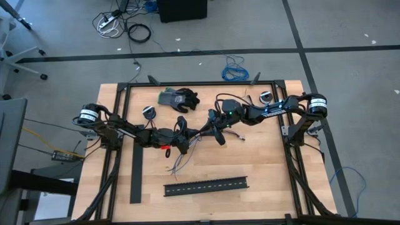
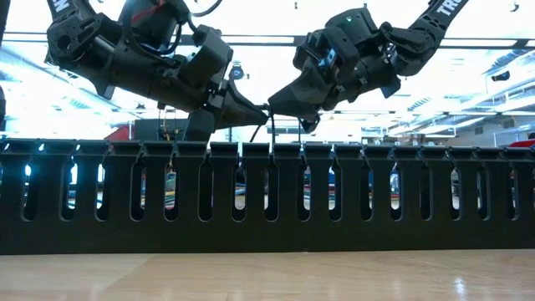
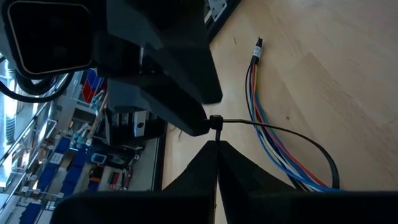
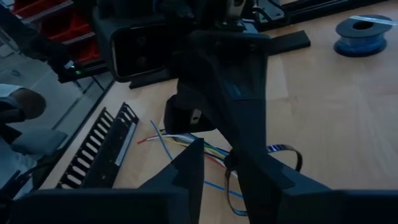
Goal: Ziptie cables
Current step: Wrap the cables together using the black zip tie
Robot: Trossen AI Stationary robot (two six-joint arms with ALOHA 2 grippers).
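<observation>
The left arm is reaching in from the left edge of the wooden table (image 1: 262, 162) toward its middle. The left gripper (image 1: 185, 134) is sitting above the table centre with its fingers closed together on a thin black zip tie (image 3: 280, 130); in the left wrist view the tie head is sitting right at the closed fingertips and the strap is arcing away over the wires. The cables (image 1: 181, 159) are lying on the table directly beneath and just in front of the two grippers, with the loose coloured ends splaying toward the black slotted channel (image 1: 206, 185), which is resting nearer the front edge. A long black bar (image 1: 136, 174) is lying to the left of the channel. A dark glove (image 1: 178, 99) is lying near the back edge.

The right arm is reaching in from the right, and the right gripper (image 1: 215, 128) is meeting the left one tip to tip in the low view. Whether its fingers are clamping anything cannot be determined. A blue spool (image 4: 362, 28) is sitting on the table behind
</observation>
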